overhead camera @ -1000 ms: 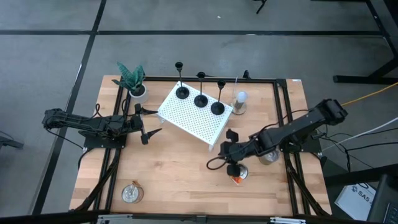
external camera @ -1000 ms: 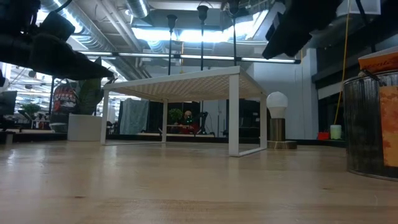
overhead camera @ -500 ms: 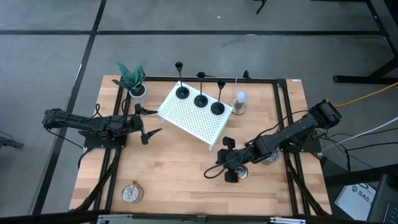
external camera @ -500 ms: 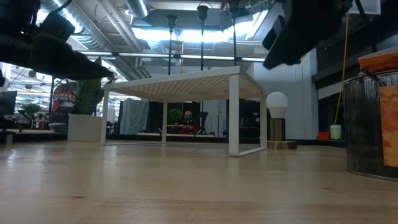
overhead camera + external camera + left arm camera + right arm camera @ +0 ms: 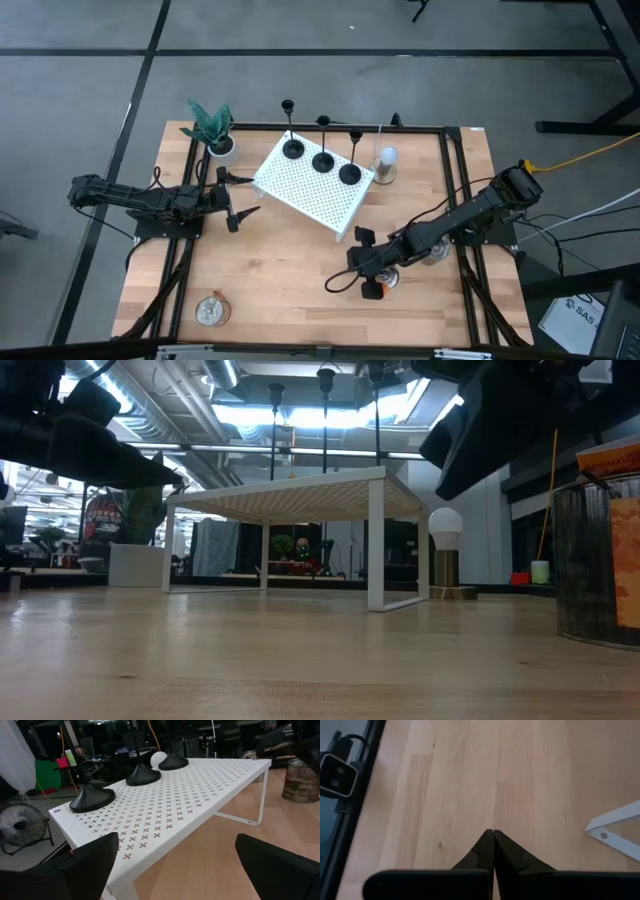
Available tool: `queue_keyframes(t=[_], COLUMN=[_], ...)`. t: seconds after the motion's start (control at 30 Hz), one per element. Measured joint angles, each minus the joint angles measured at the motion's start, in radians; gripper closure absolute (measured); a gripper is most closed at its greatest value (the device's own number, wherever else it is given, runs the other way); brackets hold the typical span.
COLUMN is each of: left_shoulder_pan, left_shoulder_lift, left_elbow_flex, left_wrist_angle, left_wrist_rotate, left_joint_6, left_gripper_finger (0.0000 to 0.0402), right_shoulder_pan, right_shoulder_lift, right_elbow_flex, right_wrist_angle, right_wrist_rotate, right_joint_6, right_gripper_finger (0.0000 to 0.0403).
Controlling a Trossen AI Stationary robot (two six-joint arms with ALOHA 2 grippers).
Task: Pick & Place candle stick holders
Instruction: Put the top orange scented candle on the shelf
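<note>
Your three candle stick holders [image 5: 322, 160] stand in a row on the white perforated shelf [image 5: 310, 195], along its far edge. Each rests on its round flat base with the thin stem upright, long axis vertical, cup on top. In the high view the stems lean away toward the picture's top only because the camera looks straight down; in the low view they rise straight above the shelf. The row runs diagonally across the worktop [image 5: 280, 280], following the shelf's turned placement. The bases sit close together but apart from one another.

Your left gripper [image 5: 243, 200] hovers just beside the shelf's near-left corner, jaws spread wide apart and empty. The left wrist view looks along the shelf top at the three bases.

Your right gripper [image 5: 345, 283] is over bare wood in front of the shelf, well apart from the holders. Its jaws are pressed together tip to tip with nothing between them, as the right wrist view confirms.

Also on the worktop: a potted plant [image 5: 211, 128] at the far-left corner, a light bulb on a stand [image 5: 385, 163] just right of the shelf, and a metal can [image 5: 598, 560] near the right arm.
</note>
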Motion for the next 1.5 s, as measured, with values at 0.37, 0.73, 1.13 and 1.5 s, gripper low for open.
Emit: queue_keyframes(t=[0.37, 0.73, 1.13, 1.5], left_shoulder_pan=[0.0, 0.0, 0.0, 0.0], left_shoulder_lift=[0.0, 0.0, 0.0, 0.0], left_elbow_flex=[0.0, 0.0, 0.0, 0.0], left_wrist_angle=[0.0, 0.0, 0.0, 0.0], left_wrist_rotate=[0.0, 0.0, 0.0, 0.0], left_joint_6=[0.0, 0.0, 0.0, 0.0], left_gripper_finger=[0.0001, 0.0002, 0.0002, 0.0002], right_shoulder_pan=[0.003, 0.023, 0.024, 0.023], right_shoulder_lift=[-0.084, -0.106, -0.106, -0.106], right_elbow_flex=[0.0, 0.0, 0.0, 0.0], right_wrist_angle=[-0.038, -0.167, -0.187, -0.252], right_wrist_rotate=[-0.053, -0.061, -0.143, -0.142], right_joint_6=[-0.004, 0.025, 0.027, 0.026], right_gripper_finger=[0.0369, 0.0222, 0.0088, 0.0086])
